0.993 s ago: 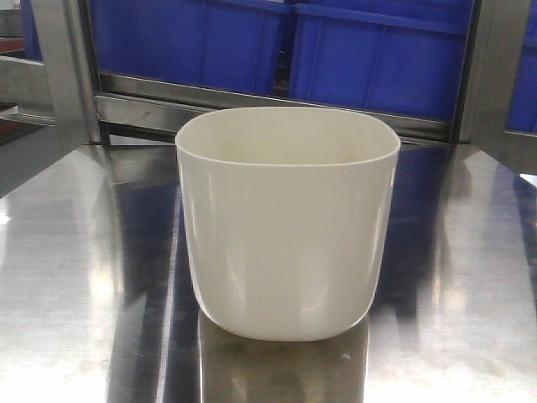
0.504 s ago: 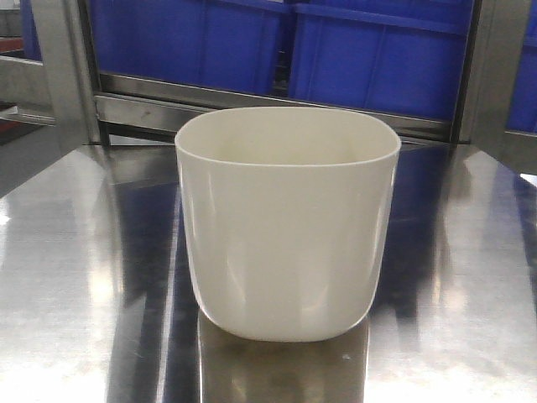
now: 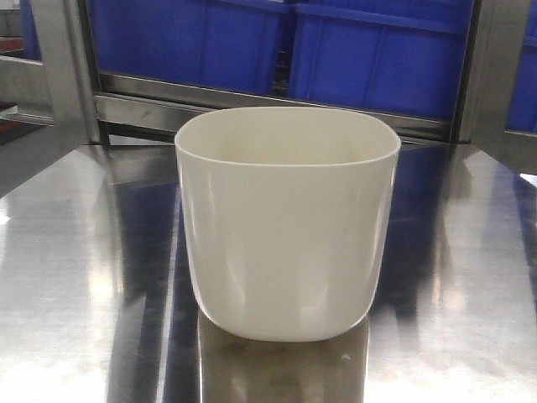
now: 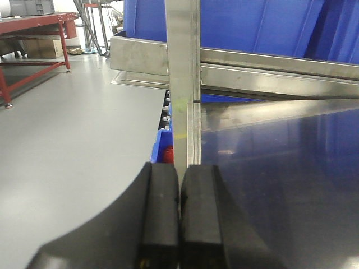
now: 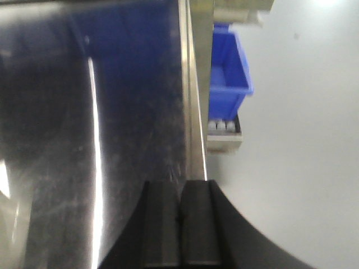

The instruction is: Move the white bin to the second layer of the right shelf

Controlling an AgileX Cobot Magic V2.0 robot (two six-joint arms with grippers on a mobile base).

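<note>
The white bin (image 3: 285, 222) stands upright and empty in the middle of the shiny steel tabletop (image 3: 75, 277) in the front view, close to the camera. Neither gripper shows in that view. My left gripper (image 4: 179, 167) is shut with nothing between its black pads, hovering over the tabletop's left edge (image 4: 193, 140). Over the tabletop's right edge (image 5: 193, 112), my right gripper (image 5: 180, 184) is likewise shut and empty. The right shelf second layer is out of view.
Blue crates (image 3: 377, 50) sit on a steel-framed rack behind the table. Steel posts (image 3: 63, 67) rise at the table's back corners. A small blue bin (image 5: 227, 67) lies below the right edge on rollers; grey floor (image 4: 67, 129) and a red frame (image 4: 33, 25) lie left.
</note>
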